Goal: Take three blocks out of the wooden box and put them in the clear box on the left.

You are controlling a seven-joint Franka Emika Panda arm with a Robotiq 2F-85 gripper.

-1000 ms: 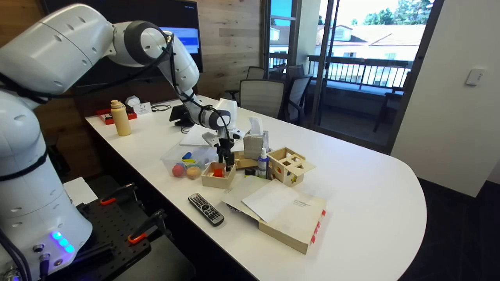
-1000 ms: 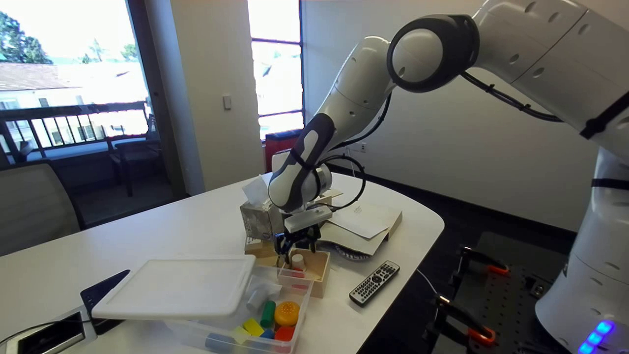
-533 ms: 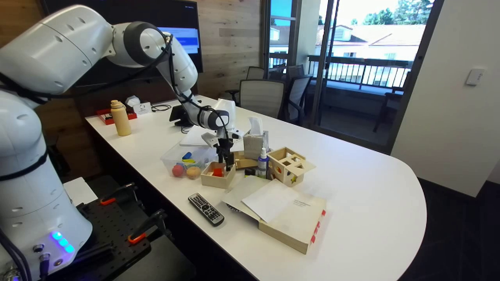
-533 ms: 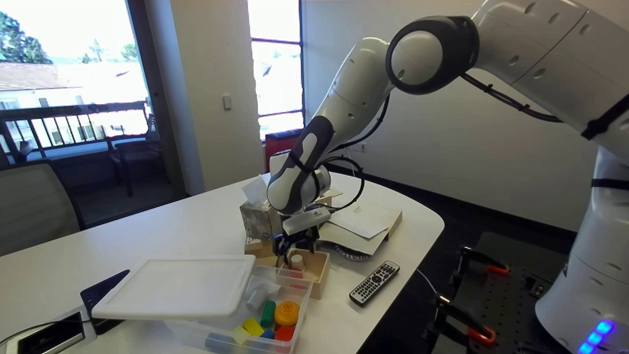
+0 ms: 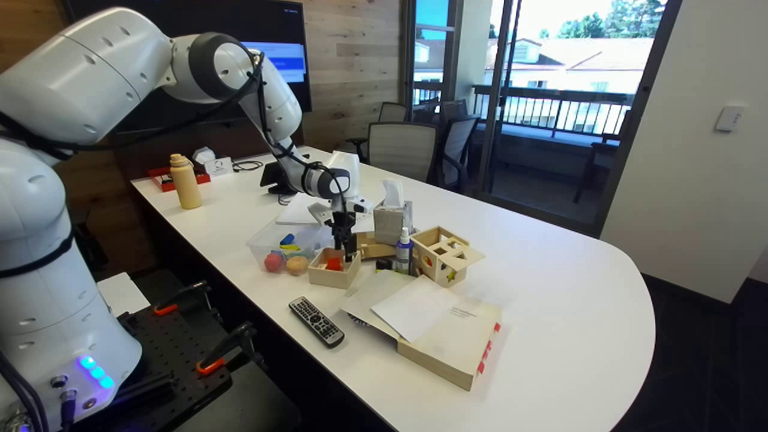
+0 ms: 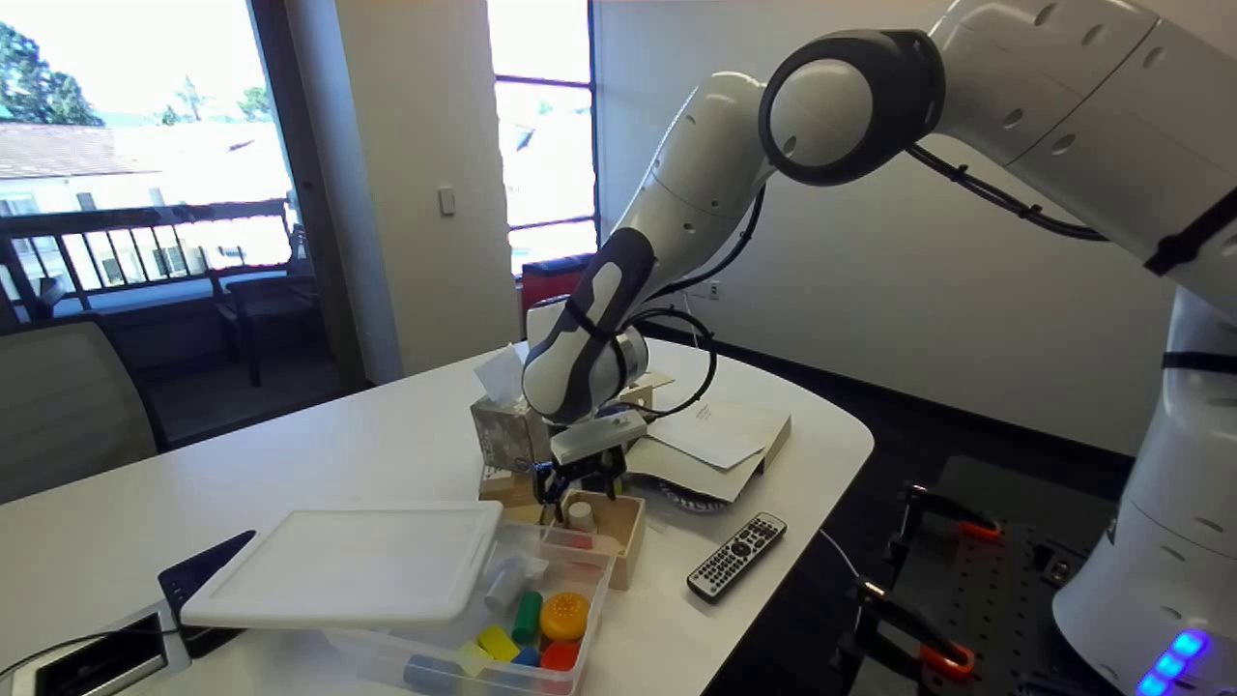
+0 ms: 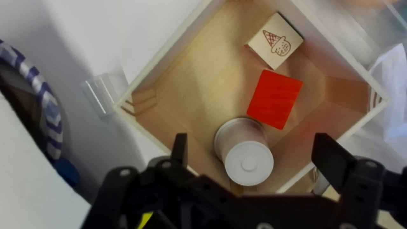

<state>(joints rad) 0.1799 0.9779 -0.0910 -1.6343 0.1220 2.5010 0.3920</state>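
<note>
Blocks point(image 7: 274, 101), three pieces, in wooden box point(image 5: 327, 278): white cylinder point(image 7: 249, 163), upright; red block point(image 7: 276, 95), just beside; pale wood block point(image 7: 275, 41), printed with ice-cream cone, close to one wall. Hand point(image 7: 249, 143), over the wooden box: fingers point(image 7: 180, 148) spread wide, to either side of the white cylinder in the wrist view; box walls close to both, contact not clear.

Adjoining: clear box point(image 6: 598, 607), just beside the wooden box, with green cylinder point(image 6: 527, 619), orange round piece point(image 6: 563, 617), yellow block point(image 6: 497, 643) and further coloured pieces inside. White lid point(image 6: 343, 565), overlapping one end of the clear box in an exterior view. Remote control point(image 5: 316, 322), near the robot-side edge of white surface point(image 5: 558, 288). Thick book point(image 5: 456, 336), loose sheet point(image 5: 417, 309) on top.

Crowded together beyond the wooden box, on the side away from the robot base: tan box-like piece point(image 5: 378, 249), tissue box point(image 5: 390, 223), spray bottle point(image 5: 404, 255), upright, cut-out wooden cube point(image 5: 440, 267).

Farther off: black device point(image 5: 274, 176), tan bottle point(image 5: 186, 186), mesh-backed chair point(image 5: 402, 150).

Altered since a second earlier: hand and wooden box, contents included, shifted slightly toward the clear box. Unaltered: spread of fingers, positions of clear box, remote control and book.
</note>
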